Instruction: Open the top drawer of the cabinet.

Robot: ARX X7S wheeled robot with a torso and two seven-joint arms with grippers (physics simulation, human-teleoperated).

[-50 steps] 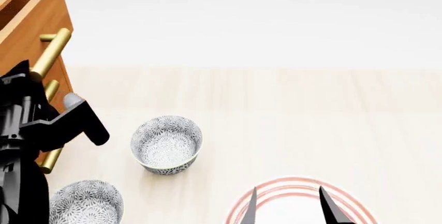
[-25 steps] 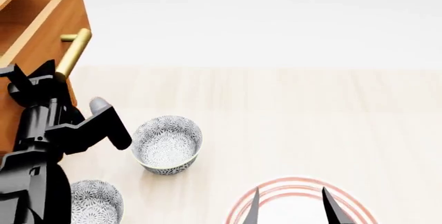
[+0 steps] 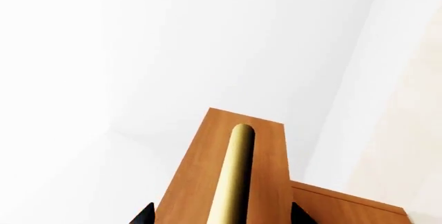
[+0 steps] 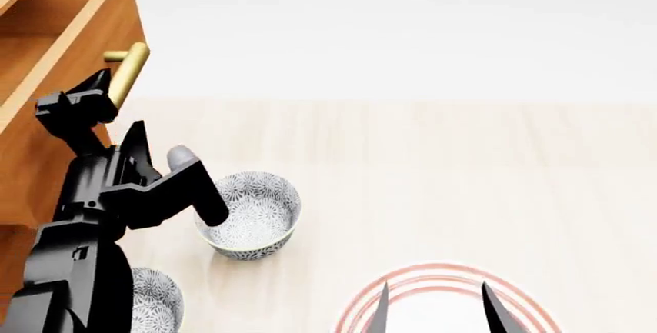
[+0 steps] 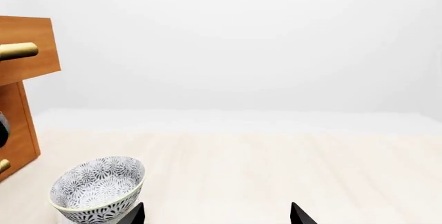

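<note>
Drawer position: the top drawer [image 4: 46, 48] stands pulled well out of the cabinet [image 4: 26, 194] at the desk's left edge, its lighter inner box open to view. Its brass handle [image 4: 129, 71] runs along the drawer front, roughly parallel to that edge. The left gripper [image 4: 88, 102] sits at the handle; in the left wrist view the bar [image 3: 233, 177] lies lengthwise between the two fingertips [image 3: 143, 214], which stand apart on either side, so the jaws straddle it without visibly pinching. The right gripper [image 4: 431, 306], fingers spread wide, hovers well apart over a red-ringed plate [image 4: 355, 302] at the near edge.

Judgement: travel looks nearly complete. Any further pull runs rightward, toward a patterned bowl [image 4: 248, 214] close beside the left arm; open desk lies beyond.
</note>
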